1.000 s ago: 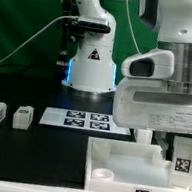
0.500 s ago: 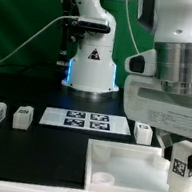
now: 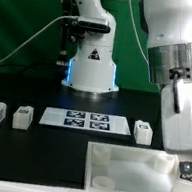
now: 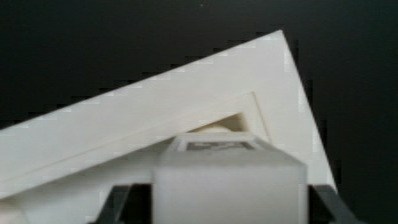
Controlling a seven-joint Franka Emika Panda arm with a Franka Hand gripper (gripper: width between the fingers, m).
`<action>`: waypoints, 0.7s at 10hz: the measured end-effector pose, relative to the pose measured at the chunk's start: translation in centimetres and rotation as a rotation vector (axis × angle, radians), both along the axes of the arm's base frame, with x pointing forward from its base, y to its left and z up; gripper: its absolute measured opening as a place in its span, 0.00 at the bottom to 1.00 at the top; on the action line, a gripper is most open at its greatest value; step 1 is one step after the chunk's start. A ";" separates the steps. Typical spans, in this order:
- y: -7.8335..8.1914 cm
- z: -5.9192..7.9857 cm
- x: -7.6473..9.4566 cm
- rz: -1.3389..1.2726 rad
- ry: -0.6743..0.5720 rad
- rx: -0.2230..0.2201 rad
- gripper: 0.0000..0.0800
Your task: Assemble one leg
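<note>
The end effector point(image 4: 222, 195) is clamped on the small white plastic block-like leg with a fiducial tag point(image 4: 222, 170), standing in a corner of the large white square panel with raised rim point(image 3: 132, 171) at about four o'clock on the black desk point(image 3: 33, 159). The step in hand looks like screwing in: the next move calls for letting go of the leg and turning back for a new grip. Since a second ago, the wrist has rotated and shifted toward three o'clock.
</note>
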State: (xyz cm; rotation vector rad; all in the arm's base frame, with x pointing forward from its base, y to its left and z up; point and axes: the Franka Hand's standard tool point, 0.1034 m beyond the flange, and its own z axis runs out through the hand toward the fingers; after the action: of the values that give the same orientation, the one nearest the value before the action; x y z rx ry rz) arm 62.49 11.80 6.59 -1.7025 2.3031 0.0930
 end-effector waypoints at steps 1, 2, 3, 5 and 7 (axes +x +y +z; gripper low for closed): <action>0.1 0.0 0.0 0.057 -0.012 -0.010 0.37; 0.7 0.0 -0.2 0.260 -0.039 -0.047 0.66; 1.2 0.1 -0.4 0.463 -0.046 -0.069 0.66; 1.4 0.2 -0.3 0.878 -0.100 -0.134 0.81; 1.2 0.2 -0.3 1.113 -0.152 -0.169 0.81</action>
State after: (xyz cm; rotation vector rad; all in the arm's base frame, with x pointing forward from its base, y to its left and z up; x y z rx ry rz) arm 62.19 13.02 6.77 -2.7313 1.0401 -0.0186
